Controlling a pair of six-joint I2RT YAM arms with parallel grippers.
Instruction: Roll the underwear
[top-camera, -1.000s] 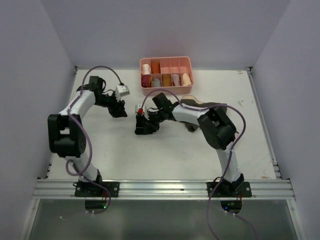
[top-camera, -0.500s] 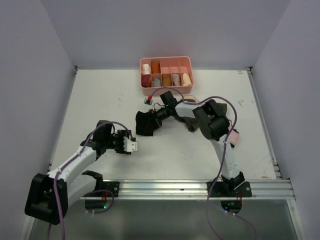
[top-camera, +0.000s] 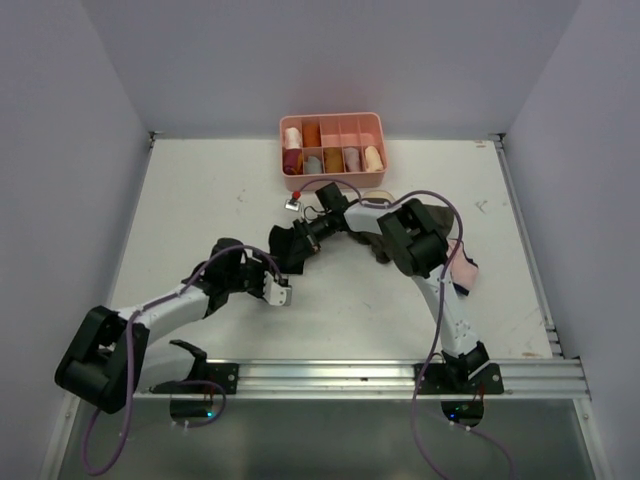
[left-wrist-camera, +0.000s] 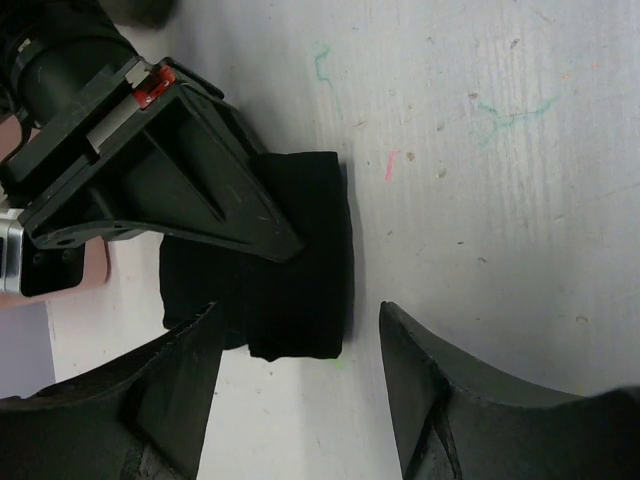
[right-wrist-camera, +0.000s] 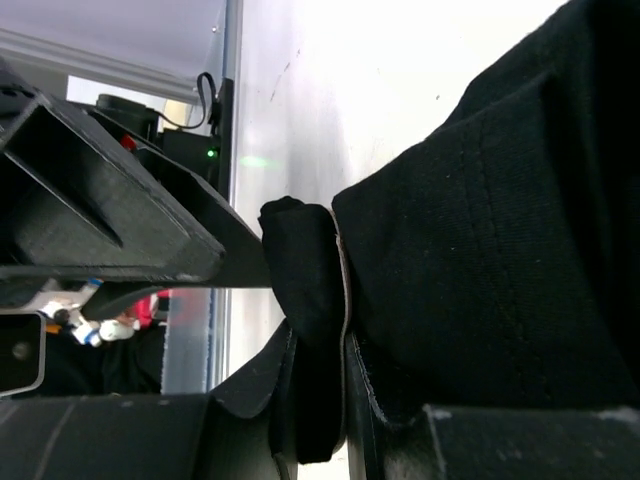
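Seen from above, the underwear is a black bundle near the middle of the table, in front of the tray. The right gripper reaches it from the right and is clamped on it. The left gripper lies just on the near side of the bundle, pointing at it, its jaws spread. An olive garment lies on the table behind the right arm. A pink garment shows beside that arm's lower link. The tray holds rolled cloths in several compartments.

From the left wrist, the underwear is a dark, roughly square fold lying flat on the table, with a straight right edge. One finger of the right gripper lies across it from the upper left, with its tip on the cloth. The left gripper is released. Its fingers stand wide apart at the bottom of the view, and the bundle's near edge reaches just between their tips. Whether the left finger touches the cloth I cannot tell.

From the right wrist, the right gripper is grasping the underwear. A thin fold of black cloth is pinched between its two fingers, and the rest of the bundle bulges to the right, filling that side. The table shows bright beyond.
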